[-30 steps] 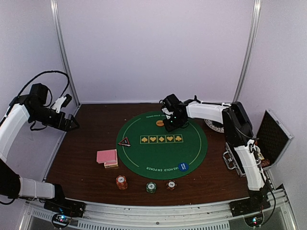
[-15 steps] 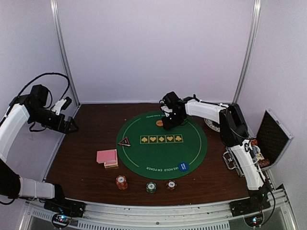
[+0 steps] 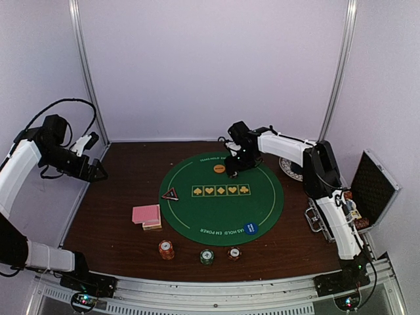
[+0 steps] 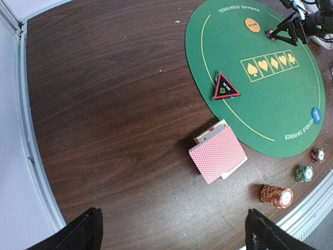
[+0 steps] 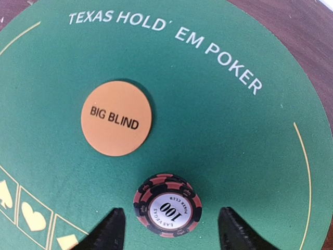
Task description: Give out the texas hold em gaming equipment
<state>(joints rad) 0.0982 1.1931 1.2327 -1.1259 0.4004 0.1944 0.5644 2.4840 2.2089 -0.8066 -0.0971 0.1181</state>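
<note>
Beside orange button, right gripper released around chip, fingers mostly cropped, left gripper spread wide.

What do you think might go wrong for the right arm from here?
1. The open right gripper straddles the red chip on the green mat; a sideways or tilted retreat could clip the chip and knock it aside.
2. The chip sits close to the Big Blind button, so a nudge might push it onto the button.
</note>
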